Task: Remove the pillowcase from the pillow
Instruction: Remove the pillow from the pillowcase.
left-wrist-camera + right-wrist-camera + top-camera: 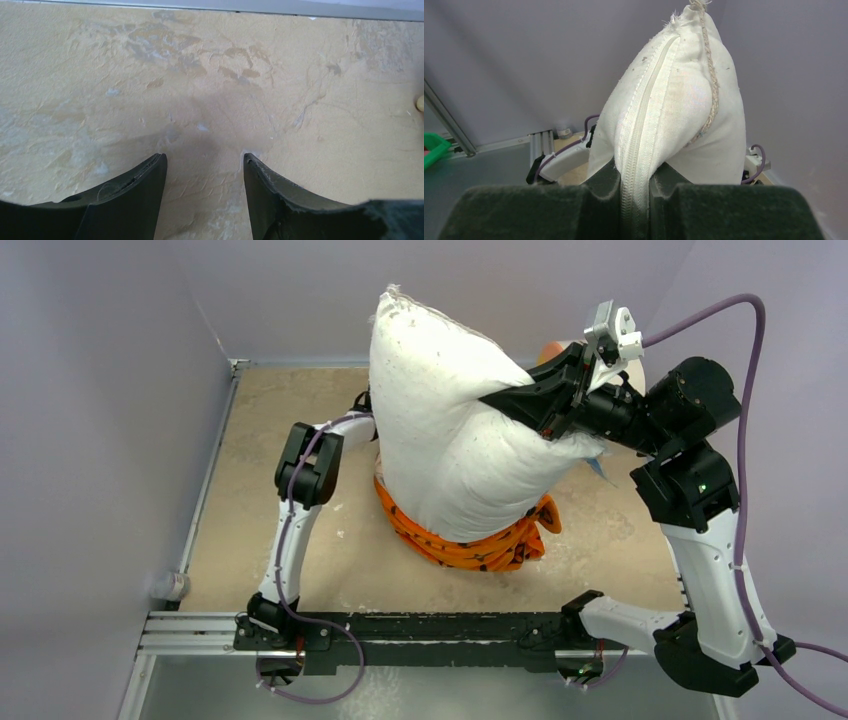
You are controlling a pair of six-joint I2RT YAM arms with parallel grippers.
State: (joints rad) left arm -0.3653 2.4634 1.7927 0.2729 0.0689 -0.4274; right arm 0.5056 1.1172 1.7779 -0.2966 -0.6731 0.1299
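One pillow, one pillowcase, two grippers on my screens. The pillow stands on end on the table — long axis near upright, top corner pointing up and tipped toward the left arm's side. The orange pillowcase is bunched around its lower end. My right gripper is clamped on the pillow's zippered edge; the left gripper hangs over the table, fingers apart.

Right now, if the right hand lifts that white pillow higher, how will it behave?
Probably floppy: the pillow bulges where the right hand pinches its zipper seam. Likely light, since one pinch holds it upright. The pillowcase bunched at its base may drag.
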